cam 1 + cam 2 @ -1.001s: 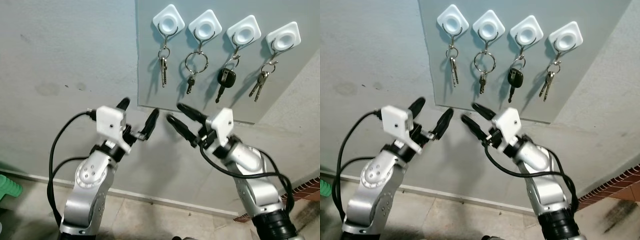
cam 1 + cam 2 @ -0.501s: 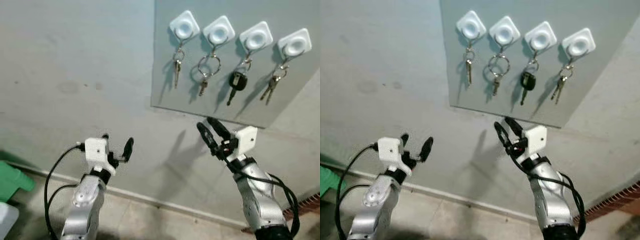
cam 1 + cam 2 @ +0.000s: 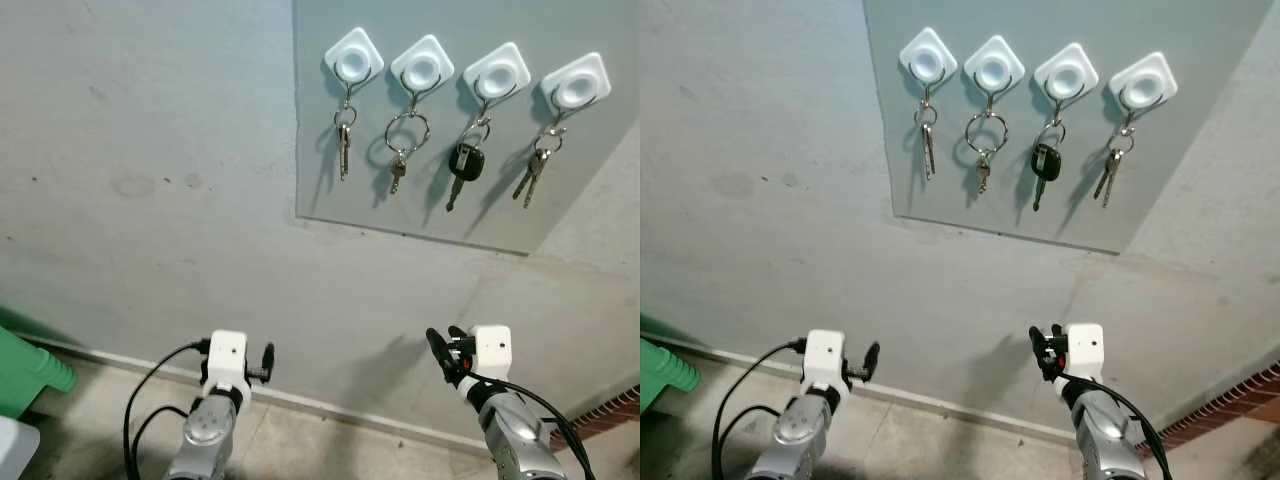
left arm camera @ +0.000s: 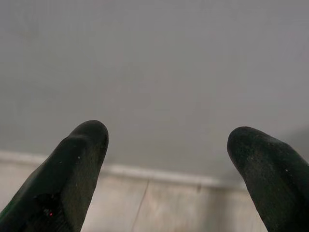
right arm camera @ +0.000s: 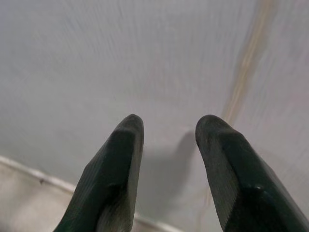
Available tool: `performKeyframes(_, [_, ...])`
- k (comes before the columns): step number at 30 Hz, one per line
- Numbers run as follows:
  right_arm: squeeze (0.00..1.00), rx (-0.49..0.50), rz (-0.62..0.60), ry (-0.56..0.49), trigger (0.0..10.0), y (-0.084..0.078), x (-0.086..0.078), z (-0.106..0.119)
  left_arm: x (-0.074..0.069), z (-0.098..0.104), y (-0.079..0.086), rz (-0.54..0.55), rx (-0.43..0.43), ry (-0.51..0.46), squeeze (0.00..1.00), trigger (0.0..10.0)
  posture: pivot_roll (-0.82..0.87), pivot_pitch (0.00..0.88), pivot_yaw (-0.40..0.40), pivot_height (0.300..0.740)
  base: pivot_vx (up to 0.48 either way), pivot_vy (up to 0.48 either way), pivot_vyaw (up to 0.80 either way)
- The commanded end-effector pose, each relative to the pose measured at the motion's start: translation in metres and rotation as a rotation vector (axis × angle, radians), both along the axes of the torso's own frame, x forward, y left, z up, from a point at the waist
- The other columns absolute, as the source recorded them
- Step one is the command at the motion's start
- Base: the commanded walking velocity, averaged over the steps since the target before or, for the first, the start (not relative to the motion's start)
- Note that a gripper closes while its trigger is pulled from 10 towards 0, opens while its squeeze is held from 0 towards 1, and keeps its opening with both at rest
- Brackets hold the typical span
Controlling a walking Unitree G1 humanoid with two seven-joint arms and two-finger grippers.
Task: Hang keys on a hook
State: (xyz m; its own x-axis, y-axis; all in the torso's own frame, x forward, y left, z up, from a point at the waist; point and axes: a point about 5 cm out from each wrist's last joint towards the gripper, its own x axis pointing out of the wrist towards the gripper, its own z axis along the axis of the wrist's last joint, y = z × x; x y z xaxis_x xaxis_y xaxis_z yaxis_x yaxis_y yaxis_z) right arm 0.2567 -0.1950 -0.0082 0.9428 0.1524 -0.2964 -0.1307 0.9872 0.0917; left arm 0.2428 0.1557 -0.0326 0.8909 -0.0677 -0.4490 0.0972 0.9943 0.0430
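Well below the grey wall panel (image 3: pixel 420 200), whose four white diamond hooks (image 3: pixel 422 67) all carry metal key sets (image 3: pixel 401 150), both black-fingered grippers, left (image 4: pixel 166 159) and right (image 5: pixel 166 140), hang parted and empty, so lowering clear seems wise.

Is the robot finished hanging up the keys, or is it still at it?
It looks finished. All four white hooks on the grey panel carry keys: a plain key, a big ring with a small key, a black car key and a bunch. The left gripper and right gripper sit low by the wall, open and empty. Nothing seems left.
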Motion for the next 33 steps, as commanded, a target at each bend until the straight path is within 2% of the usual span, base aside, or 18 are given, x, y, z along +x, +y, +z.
performKeyframes(1, [0.0,-0.02,-0.01,0.062,10.0,-0.003,-0.01,-0.011,-0.008,-0.008,0.003,0.001,0.019,0.036,0.0,10.0,-0.02,0.068,-0.01,0.74,0.0,0.0,0.0])
performKeyframes(7, [0.0,-0.078,-0.017,0.214,10.0,-0.007,-0.032,-0.034,-0.023,-0.022,0.004,0.013,-0.02,0.127,0.0,10.0,-0.02,0.075,-0.005,0.74,0.0,0.0,0.0])
performKeyframes(8, [0.0,-0.094,-0.024,0.286,10.0,-0.007,-0.044,-0.045,-0.032,-0.029,0.005,0.025,-0.028,0.182,0.0,10.0,-0.03,0.075,-0.001,0.74,0.0,0.0,0.0])
performKeyframes(10, [0.0,-0.116,-0.016,0.321,10.0,-0.006,-0.051,-0.05,-0.037,-0.033,0.005,0.03,-0.03,0.21,0.0,10.0,-0.03,0.075,-0.001,0.74,0.0,0.0,0.0])
performKeyframes(12, [0.0,-0.124,-0.017,0.373,10.0,-0.006,-0.061,-0.057,-0.046,-0.039,0.007,0.03,-0.005,0.26,0.0,10.0,-0.03,0.067,0.006,0.74,0.0,0.0,0.0])
performKeyframes(14, [0.0,-0.122,-0.024,0.389,10.0,-0.006,-0.064,-0.059,-0.049,-0.041,0.008,0.032,-0.007,0.277,0.0,10.0,-0.03,0.066,0.007,0.74,0.0,0.0,0.0])
performKeyframes(15, [0.0,-0.134,-0.038,0.433,10.0,-0.008,-0.075,-0.065,-0.059,-0.047,0.01,0.025,0.018,0.319,0.0,10.0,-0.03,0.061,0.016,0.74,0.0,0.0,0.0])
performKeyframes(16, [0.0,-0.134,-0.038,0.433,10.0,-0.008,-0.075,-0.065,-0.059,-0.047,0.01,0.025,0.018,0.319,0.0,10.0,-0.03,0.061,0.016,0.74,0.0,0.0,0.0])
performKeyframes(17, [0.0,-0.149,-0.049,0.469,10.0,-0.01,-0.085,-0.07,-0.067,-0.051,0.012,0.028,0.033,0.348,0.0,10.0,-0.04,0.054,0.02,0.74,0.0,0.0,0.0])
performKeyframes(19, [0.0,-0.154,-0.051,0.48,10.0,-0.01,-0.088,-0.072,-0.069,-0.052,0.013,0.032,0.036,0.357,0.0,10.0,-0.04,0.055,0.022,0.74,0.0,0.0,0.0])
performKeyframes(20, [0.0,-0.159,-0.074,0.513,10.0,-0.013,-0.097,-0.076,-0.072,-0.053,0.013,0.041,0.022,0.366,0.0,10.0,-0.05,0.052,0.03,0.74,0.0,0.0,0.0])
performKeyframes(26, [0.0,-0.152,-0.113,0.579,10.0,-0.013,-0.115,-0.084,-0.074,-0.055,0.01,0.048,0.009,0.372,0.0,10.0,-0.06,0.044,0.037,0.74,0.0,0.0,0.0])
performKeyframes(33, [0.0,-0.146,-0.085,0.608,10.0,-0.001,-0.121,-0.088,-0.075,-0.056,0.002,0.03,-0.004,0.383,0.0,10.0,-0.06,0.047,0.036,0.74,0.0,0.0,0.0])
